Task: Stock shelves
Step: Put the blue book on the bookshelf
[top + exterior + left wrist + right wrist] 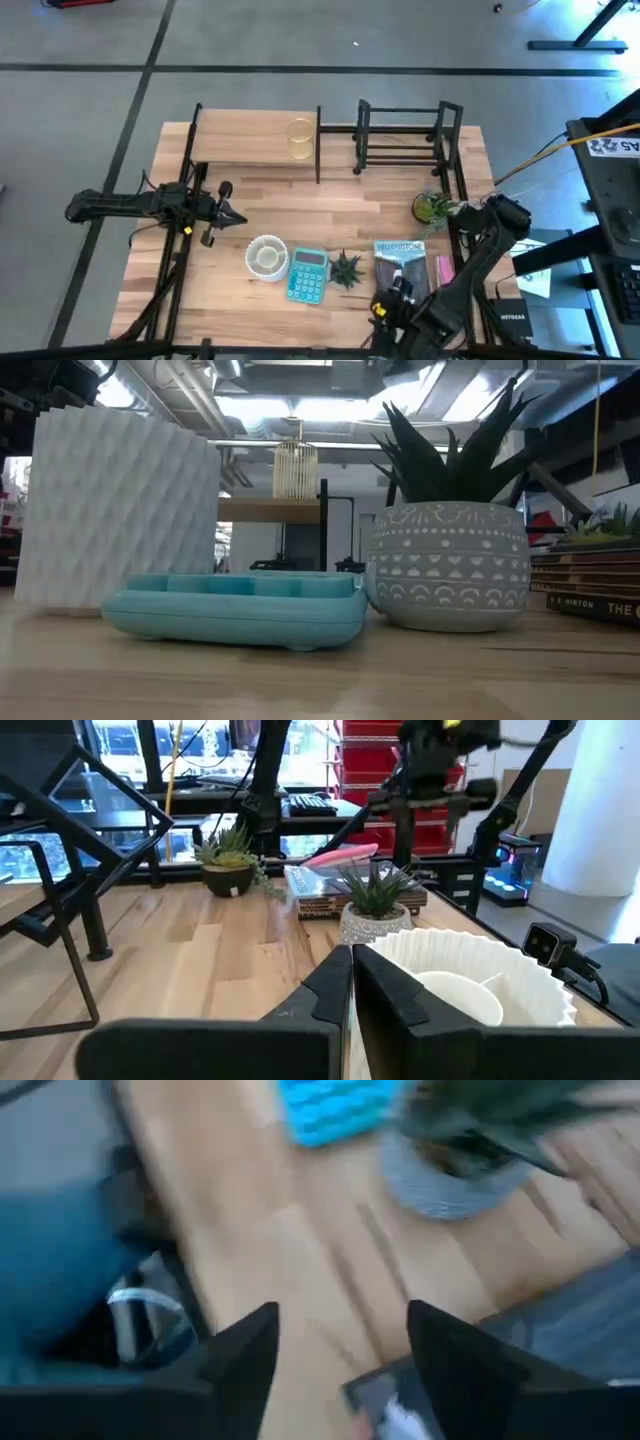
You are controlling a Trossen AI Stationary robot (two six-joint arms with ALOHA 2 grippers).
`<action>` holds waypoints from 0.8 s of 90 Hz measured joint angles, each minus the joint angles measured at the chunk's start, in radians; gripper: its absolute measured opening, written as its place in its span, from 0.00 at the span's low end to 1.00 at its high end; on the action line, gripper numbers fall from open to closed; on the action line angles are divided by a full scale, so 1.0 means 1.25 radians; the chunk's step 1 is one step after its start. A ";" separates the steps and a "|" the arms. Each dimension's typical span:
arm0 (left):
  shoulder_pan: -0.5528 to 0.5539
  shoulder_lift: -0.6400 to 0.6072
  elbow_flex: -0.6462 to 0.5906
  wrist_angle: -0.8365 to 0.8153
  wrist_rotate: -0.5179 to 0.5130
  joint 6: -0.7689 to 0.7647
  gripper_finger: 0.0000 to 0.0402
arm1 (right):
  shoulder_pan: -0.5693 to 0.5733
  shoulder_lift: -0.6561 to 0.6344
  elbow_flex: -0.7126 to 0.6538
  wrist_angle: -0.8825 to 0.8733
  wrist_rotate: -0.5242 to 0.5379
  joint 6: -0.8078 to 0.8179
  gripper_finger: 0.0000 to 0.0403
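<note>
Left gripper [232, 216]: over the left half of the worktop [250, 195], pointing toward the middle; jaws closed, nothing between them; white fluted bowl [267, 256] just ahead in the left wrist view.
Right gripper [388, 298]: low at the near edge, right of centre, over the near end of the book stack [400, 262]; jaws apart, empty.
Wood shelf [255, 142]: far left part of the worktop, light board on thin black legs; small yellowish ribbed glass [300, 138] standing on its right end.
Black rack [405, 137]: far edge, right of the wood shelf and just beside it; bars bare.
Near row, left to right: white fluted bowl, teal calculator [308, 274], small spiky plant in a grey patterned pot [346, 268], book stack with a pink item [444, 270] along its right side.
Second plant [433, 207]: dark pot, near the right edge, between the black rack and the book stack.
Low view: calculator and grey pot up close, touching or nearly so; glass on the wood shelf behind.
</note>
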 joint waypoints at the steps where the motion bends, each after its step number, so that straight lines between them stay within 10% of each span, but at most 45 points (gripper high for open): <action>1: 0.000 0.000 0.000 0.000 0.000 0.000 0.00 | -0.002 0.002 -0.004 -0.003 -0.003 0.010 0.56; 72: 0.000 0.000 0.000 0.004 -0.002 -0.016 0.00 | 0.122 0.137 0.178 -0.225 -0.092 0.267 0.57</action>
